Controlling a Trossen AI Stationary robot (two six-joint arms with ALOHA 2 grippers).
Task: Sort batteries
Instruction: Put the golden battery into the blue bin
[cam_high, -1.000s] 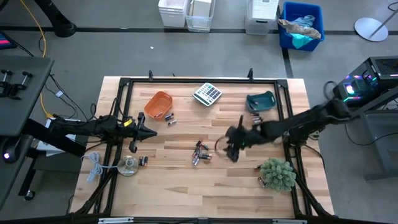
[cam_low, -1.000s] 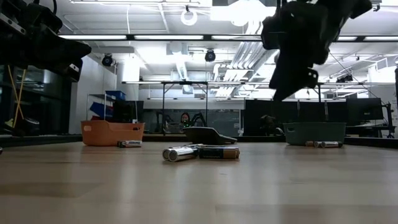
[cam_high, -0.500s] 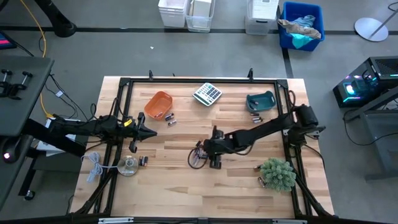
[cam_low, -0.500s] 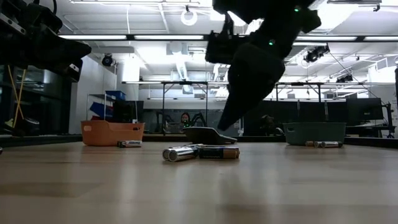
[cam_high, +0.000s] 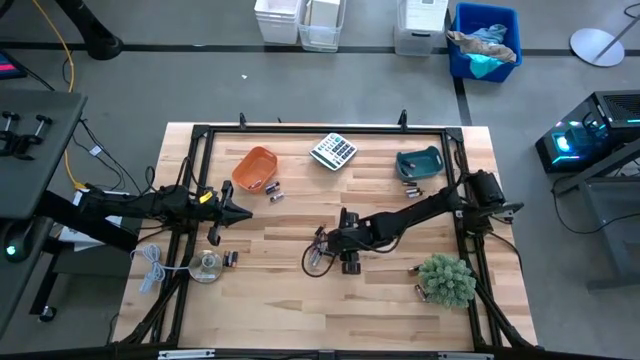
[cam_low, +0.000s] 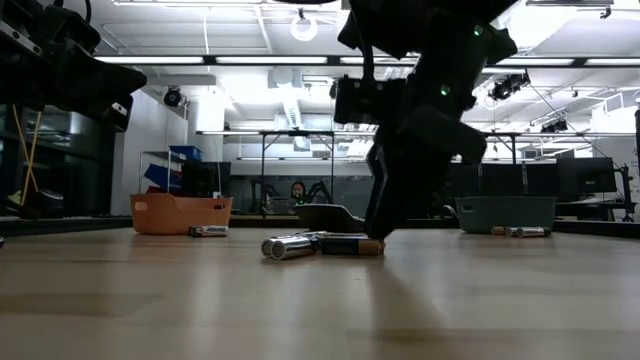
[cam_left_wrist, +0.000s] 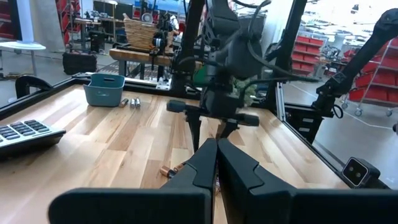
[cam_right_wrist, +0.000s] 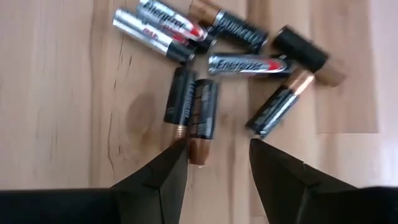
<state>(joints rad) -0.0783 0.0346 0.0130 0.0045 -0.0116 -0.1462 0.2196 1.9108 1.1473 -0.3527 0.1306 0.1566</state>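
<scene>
Several batteries (cam_right_wrist: 239, 64), black with copper ends and silver with red marks, lie in a loose pile on the wood near the table's middle (cam_high: 318, 240). My right gripper (cam_right_wrist: 216, 152) slants down over the pile's near side, open. Its fingertips stand on either side of the copper end of a black battery (cam_right_wrist: 200, 118). In the low view it reaches down to the pile (cam_low: 385, 225). More batteries lie beside the orange bowl (cam_high: 272, 190) and the teal bowl (cam_high: 412, 187). My left gripper (cam_high: 243, 212) waits level at the table's left, shut (cam_left_wrist: 216, 152). My right gripper has one fingertip (cam_right_wrist: 174, 158) right beside the copper ends (cam_right_wrist: 198, 148) of two black batteries that lie side by side flat on the table. Whether it touches them I cannot tell. The fingers come slanting down from the table's right.
An orange bowl (cam_high: 255, 167) and a teal bowl (cam_high: 420, 162) stand at the far side, with a grey calculator (cam_high: 333, 150) between them. A small green plant (cam_high: 446, 280) sits near right. A clear round disc (cam_high: 207, 265) and a white cord (cam_high: 150, 265) lie near left.
My right gripper has swung toward the table's left and come down from well above the wood to the battery pile, rolling about its own line as it went. The batteries have kept their places.
</scene>
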